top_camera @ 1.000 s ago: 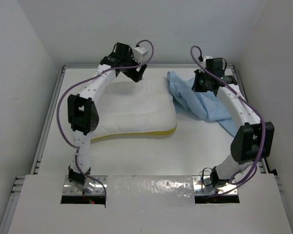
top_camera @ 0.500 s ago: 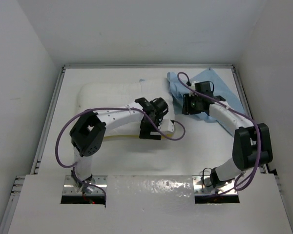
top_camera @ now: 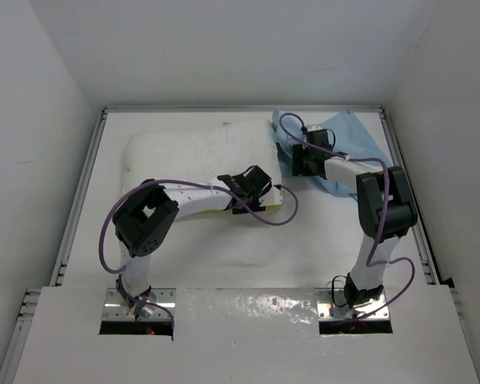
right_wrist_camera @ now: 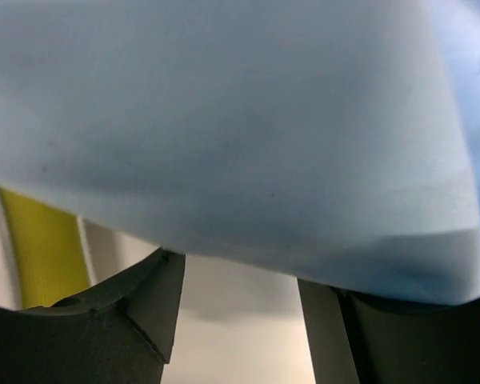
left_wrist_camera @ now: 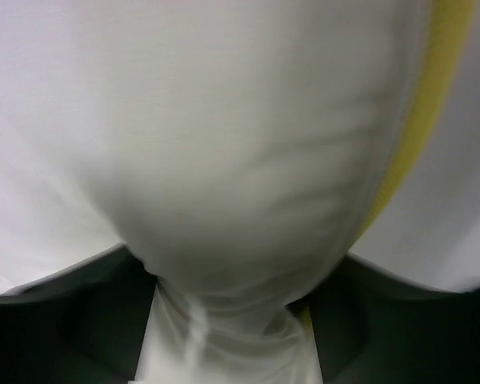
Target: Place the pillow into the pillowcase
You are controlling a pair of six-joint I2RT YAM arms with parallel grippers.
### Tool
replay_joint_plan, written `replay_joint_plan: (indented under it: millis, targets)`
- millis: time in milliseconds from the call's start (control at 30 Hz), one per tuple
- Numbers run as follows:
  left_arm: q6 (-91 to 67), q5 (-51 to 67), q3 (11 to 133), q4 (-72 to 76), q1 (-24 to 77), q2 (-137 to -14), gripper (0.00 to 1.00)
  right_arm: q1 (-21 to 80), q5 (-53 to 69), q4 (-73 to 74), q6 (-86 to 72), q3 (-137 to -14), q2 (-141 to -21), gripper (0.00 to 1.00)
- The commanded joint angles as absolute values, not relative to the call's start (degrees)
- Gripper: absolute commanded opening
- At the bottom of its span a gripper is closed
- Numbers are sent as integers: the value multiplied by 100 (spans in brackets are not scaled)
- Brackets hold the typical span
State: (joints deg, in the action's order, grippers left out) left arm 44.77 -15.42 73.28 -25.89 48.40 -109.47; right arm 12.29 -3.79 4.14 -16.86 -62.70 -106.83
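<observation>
The white pillow (top_camera: 184,152) lies at the back left of the table, and a bit of its yellow band (top_camera: 214,212) shows at the near edge. My left gripper (top_camera: 246,190) is at the pillow's near right corner. In the left wrist view the pillow (left_wrist_camera: 248,144) bunches into a neck squeezed between the fingers of my left gripper (left_wrist_camera: 232,312). The light blue pillowcase (top_camera: 348,140) lies at the back right. My right gripper (top_camera: 298,160) is at its left edge. In the right wrist view my right gripper (right_wrist_camera: 240,272) is open, the pillowcase (right_wrist_camera: 248,120) draped over its tips.
The white table (top_camera: 248,248) is boxed in by white walls at the back and both sides, with metal rails (top_camera: 76,216) along its left and right edges. Purple cables (top_camera: 276,212) loop off both arms. The pillow's yellow band (right_wrist_camera: 36,240) lies close by the right gripper.
My left arm swung from the pillow's far side to its near right corner and closed on it. My right gripper dropped to the pillowcase's left edge and opened, and the cloth now lies flatter.
</observation>
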Motion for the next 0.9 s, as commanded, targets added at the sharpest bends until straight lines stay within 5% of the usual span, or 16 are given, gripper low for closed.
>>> replay_joint_plan:
  millis: [0,33,67,100,233,333,433,467,600,767,867]
  targets:
    - [4228,-1750,7312,-1741,4615,-11144,41,1169,-922,-167,-1661,-6697,-10827,56]
    - [4228,-1671,7321,-1714,4597,-11214,28,1160,-966,-263,-1644,-6810,-10889,55]
    - [4175,-1661,7321,-1679,4571,-11215,5,1134,-984,-281,-1635,-6881,-11011,54]
    - [4157,-1635,7330,-1687,4562,-11215,0,1125,-993,-290,-1626,-7047,-11074,54]
    - [4070,-1407,7558,-1986,4500,-11153,0,1090,-976,-553,-1573,-7312,-11364,52]
    - [3973,-1213,7882,-2205,4412,-11074,0,1055,-765,-650,-1521,-7628,-11697,42]
    - [3797,-1055,8338,-2434,4368,-11030,0,1063,-677,-589,-1442,-7866,-11935,4]
    - [3710,-1011,8489,-2487,4351,-11039,0,1072,-633,-537,-1407,-7875,-11936,0]
    - [3499,-809,9271,-2821,4193,-11179,0,1064,112,287,-855,-7542,-11061,0]
    - [3725,-1036,9862,-2726,3990,-11399,0,1168,2500,3119,514,-7776,-10091,0]
    - [3797,-1072,9782,-2611,3947,-11443,0,1283,2610,4451,729,-8041,-9985,0]
